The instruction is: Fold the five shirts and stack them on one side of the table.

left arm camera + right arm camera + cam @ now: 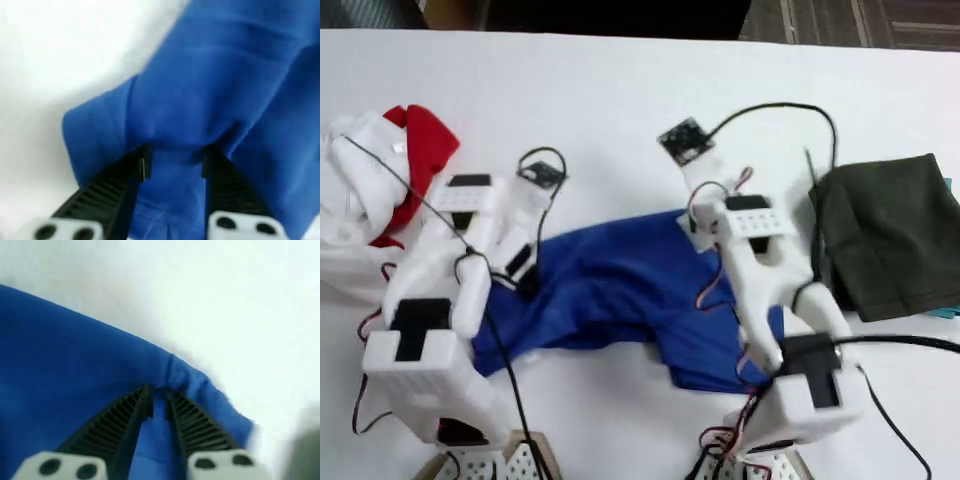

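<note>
Blue shirt sits centre of the white table, long axis roughly 8-to-2 o'clock; right gripper pinched tight on its 2 o'clock corner, left gripper spread, straddling cloth at the 9 o'clock end, unclamped, so I'd say left must close before folding toward the folded dark shirt at 3 o'clock.

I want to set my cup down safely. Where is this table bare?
Widest bare stretch: the far side of the table, bordered by the red and white clothes, the blue shirt and the dark folded shirt. A smaller patch lies at the near edge between left arm and right arm. The middle is crowded: both arms sit over the blue shirt.
</note>
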Action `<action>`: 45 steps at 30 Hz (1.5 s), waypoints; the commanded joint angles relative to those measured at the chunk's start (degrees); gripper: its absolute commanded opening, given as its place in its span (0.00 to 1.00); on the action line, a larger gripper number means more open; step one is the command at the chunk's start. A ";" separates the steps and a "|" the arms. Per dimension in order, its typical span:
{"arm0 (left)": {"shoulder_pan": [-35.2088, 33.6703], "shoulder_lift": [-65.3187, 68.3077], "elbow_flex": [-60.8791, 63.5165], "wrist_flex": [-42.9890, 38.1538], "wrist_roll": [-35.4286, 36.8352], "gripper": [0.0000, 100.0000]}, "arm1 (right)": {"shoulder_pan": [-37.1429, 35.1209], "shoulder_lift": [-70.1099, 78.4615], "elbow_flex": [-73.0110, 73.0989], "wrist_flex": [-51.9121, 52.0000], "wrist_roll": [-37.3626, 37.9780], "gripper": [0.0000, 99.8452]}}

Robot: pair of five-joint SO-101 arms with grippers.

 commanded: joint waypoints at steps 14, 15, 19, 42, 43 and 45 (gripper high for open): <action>-9.32 0.53 -14.81 -2.73 0.44 0.19 | 4.35 5.85 -3.87 -4.62 -3.16 0.02; -9.32 0.53 -14.81 -3.25 0.44 0.19 | 4.70 5.85 -3.96 -4.62 -3.16 0.02; -9.41 0.53 -14.81 -5.19 2.73 0.19 | 4.44 5.85 -3.96 -4.62 -3.16 0.02; -14.77 11.87 -25.89 -3.96 13.01 0.14 | 4.44 5.93 -3.78 -4.97 -3.16 0.02; -14.77 11.87 -26.24 -3.34 13.01 0.11 | 4.44 5.93 -3.78 -4.97 -3.16 0.02; -14.95 11.78 -26.24 -3.25 13.01 0.03 | 4.44 5.93 -3.78 -4.97 -3.16 0.02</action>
